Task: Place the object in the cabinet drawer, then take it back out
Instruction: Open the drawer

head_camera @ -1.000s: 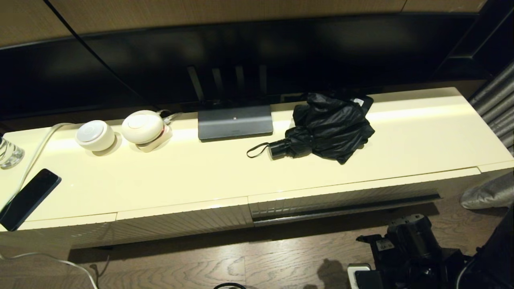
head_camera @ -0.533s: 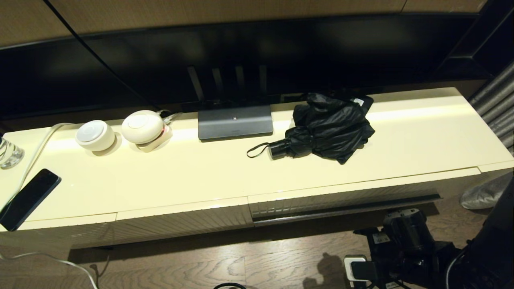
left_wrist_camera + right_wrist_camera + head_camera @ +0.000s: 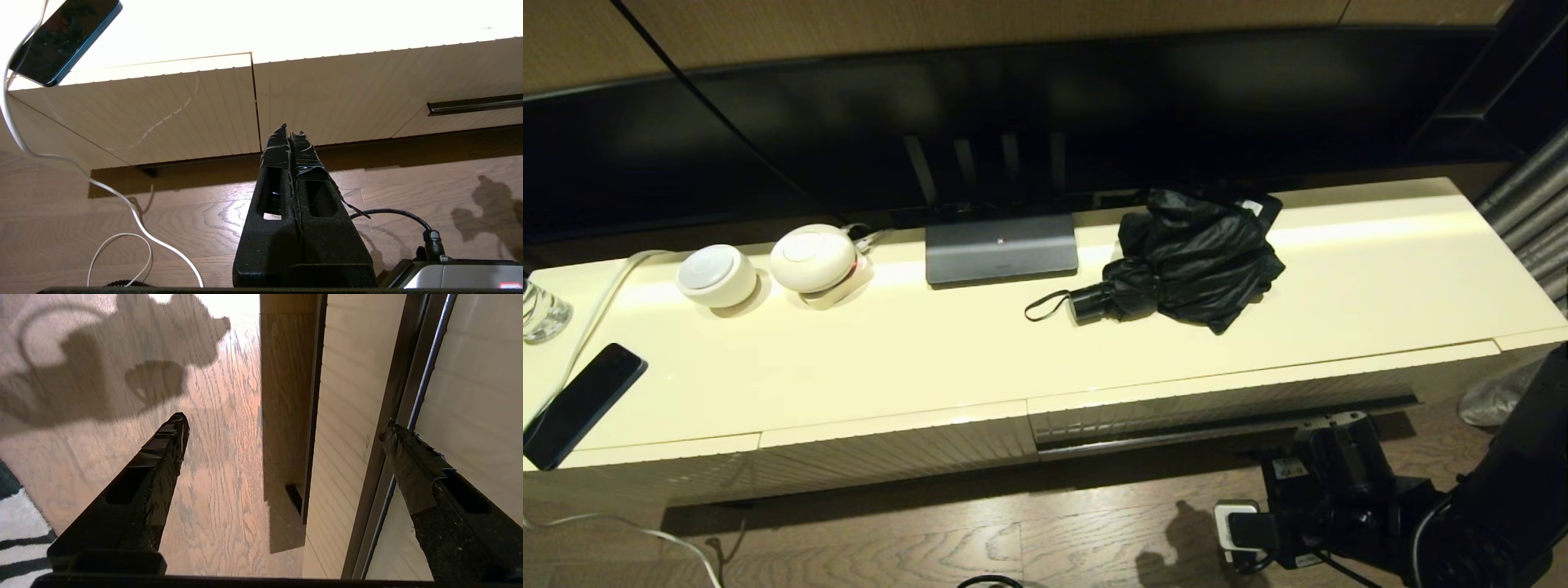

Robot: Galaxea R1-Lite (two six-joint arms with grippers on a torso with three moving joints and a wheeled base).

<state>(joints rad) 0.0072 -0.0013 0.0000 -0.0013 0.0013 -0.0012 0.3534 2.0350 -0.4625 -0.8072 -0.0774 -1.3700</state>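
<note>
Umbrella: black folding umbrella [image 3: 1192,257] lies on the cream cabinet top [image 3: 1380,269], just right of the grey router; its short handle [image 3: 1092,303] and strap loop [image 3: 1045,307] point toward that router, the loose fabric bunched away from it.
Drawer: the cabinet drawer [image 3: 1225,400] sits shut, directly below the umbrella — ribbed cream front, dark strip [image 3: 1225,426] along its lower edge.
Right claw: the right claw [image 3: 286,428] hangs low over the wooden floor [image 3: 931,547], in front of the drawer and below its dark strip; jaws spread wide, nothing between them. In the right wrist view one finger [image 3: 139,490] lies over the floor, the other [image 3: 425,477] against the dark strip [image 3: 402,416] of the ribbed front.
Right arm: seen from the head as a dark mass [image 3: 1339,490] beneath the drawer's right half.
Left claw: the left claw [image 3: 291,134] is parked low before the cabinet, left of the drawer — fingers pressed together, gripping nothing, pointed at the narrower ribbed panel [image 3: 327,94].
Phone: a black phone [image 3: 580,404] lies at the cabinet top's far left end, well apart from the umbrella, with a white cable [image 3: 596,314] running to it.
White devices: two round white devices [image 3: 768,269] stand left of the router.
</note>
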